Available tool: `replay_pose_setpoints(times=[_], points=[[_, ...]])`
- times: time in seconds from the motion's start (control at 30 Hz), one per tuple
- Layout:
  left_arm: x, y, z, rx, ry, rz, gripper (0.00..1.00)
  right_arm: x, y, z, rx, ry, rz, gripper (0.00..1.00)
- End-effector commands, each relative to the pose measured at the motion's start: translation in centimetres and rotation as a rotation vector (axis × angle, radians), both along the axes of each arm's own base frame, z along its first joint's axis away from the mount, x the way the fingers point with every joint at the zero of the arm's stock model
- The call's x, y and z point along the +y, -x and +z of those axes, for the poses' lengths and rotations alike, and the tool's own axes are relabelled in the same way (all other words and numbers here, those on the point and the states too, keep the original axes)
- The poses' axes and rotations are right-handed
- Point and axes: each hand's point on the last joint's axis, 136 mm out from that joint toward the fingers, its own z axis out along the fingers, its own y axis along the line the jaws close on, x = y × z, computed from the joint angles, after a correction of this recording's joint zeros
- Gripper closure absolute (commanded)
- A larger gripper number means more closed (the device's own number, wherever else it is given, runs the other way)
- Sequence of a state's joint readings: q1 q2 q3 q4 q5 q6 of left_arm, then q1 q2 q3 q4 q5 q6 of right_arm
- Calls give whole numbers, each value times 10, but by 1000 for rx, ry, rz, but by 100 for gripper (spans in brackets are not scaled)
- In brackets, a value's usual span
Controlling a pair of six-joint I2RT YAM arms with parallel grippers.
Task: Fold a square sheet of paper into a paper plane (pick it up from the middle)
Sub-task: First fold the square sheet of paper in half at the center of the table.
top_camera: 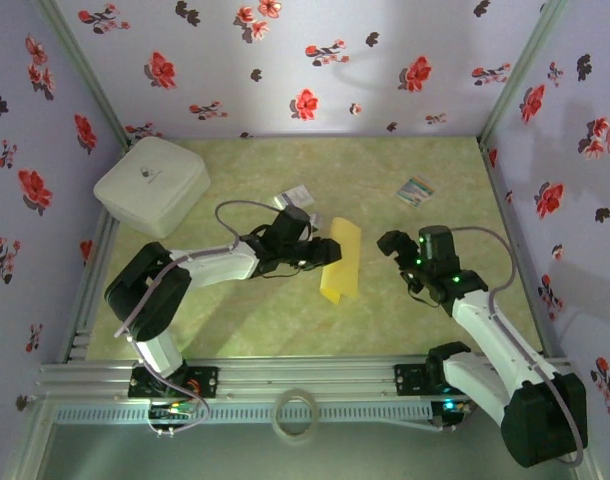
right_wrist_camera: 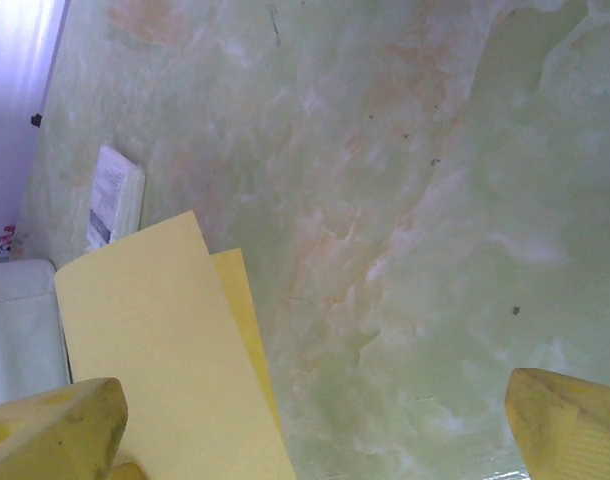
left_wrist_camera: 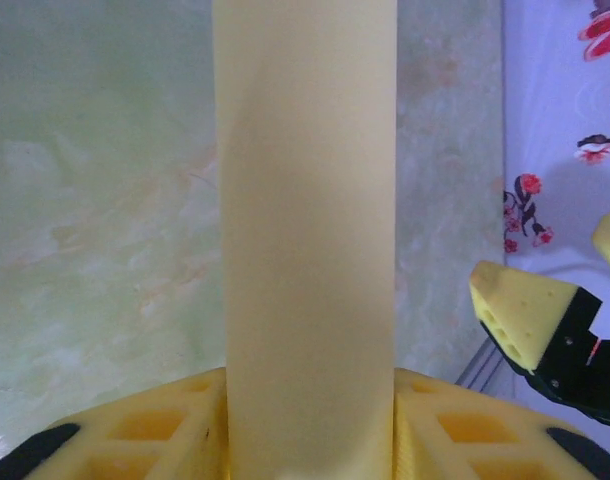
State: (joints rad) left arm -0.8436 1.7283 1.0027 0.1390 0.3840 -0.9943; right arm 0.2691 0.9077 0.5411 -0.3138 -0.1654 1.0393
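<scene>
Left claw (top_camera: 322, 252) clamps folded sheet (top_camera: 342, 265), long axis near-to-far.

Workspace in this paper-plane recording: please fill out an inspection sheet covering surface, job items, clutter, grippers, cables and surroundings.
Surface: green marbled tabletop, no spills seen.
Job's things: square sheet of paper, folded over into a long strip, mid-table; not yet a dart shape.
Clutter: white box at the far left corner; small white card just beyond the left arm's wrist; striped card far right; tape roll on the near ledge.
Grippers: left gripper has the sheet filling the gap between its fingers; right gripper open, holding nothing.
Cables: grey cable loops over the left arm; second cable on the right arm; both off the paper.
Surroundings: floral walls.
</scene>
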Motion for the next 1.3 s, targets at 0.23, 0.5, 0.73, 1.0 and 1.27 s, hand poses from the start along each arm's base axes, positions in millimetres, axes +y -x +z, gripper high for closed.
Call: replay_pose_setpoints(times=[0.23,0.5,0.73,1.0,1.27], points=[[-10,4,13,51,159,-37,61,4,-3,14,-70,12,41,4],[-3,3,-4,86,148,-12,62,5,-4,18,-78,11,48,5],[5,2,-24,109,103,10,61,7,-3,15,-68,-1,54,5],[20,-3,-48,119,36,95,63,11,-2,9,-47,-22,67,5],[37,-20,-48,59,50,254,63,21,-3,3,-30,-56,103,4]])
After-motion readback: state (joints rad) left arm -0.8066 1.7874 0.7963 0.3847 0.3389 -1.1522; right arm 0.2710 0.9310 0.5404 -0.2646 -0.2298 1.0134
